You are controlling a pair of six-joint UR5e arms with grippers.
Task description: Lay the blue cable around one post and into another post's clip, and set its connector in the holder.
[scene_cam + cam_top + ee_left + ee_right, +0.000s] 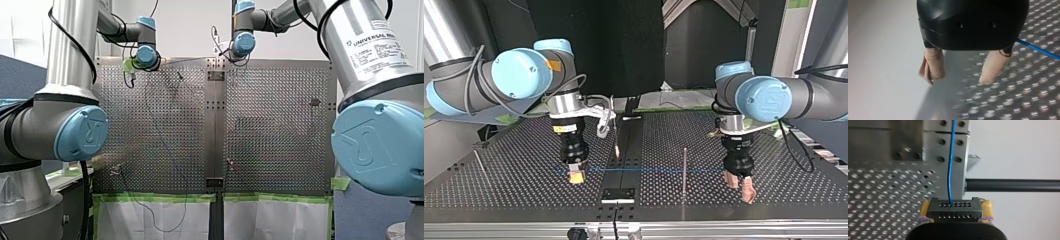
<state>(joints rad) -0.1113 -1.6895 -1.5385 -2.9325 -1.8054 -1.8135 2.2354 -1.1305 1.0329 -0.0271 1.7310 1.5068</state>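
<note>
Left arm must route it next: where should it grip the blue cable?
Probably the blue cable on its straight stretch near the upright post, from above, jaws across it: it runs thin and level from the connector in my right gripper.

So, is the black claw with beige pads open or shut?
Open: my left black claw has its beige pads apart, nothing held between them.
</note>
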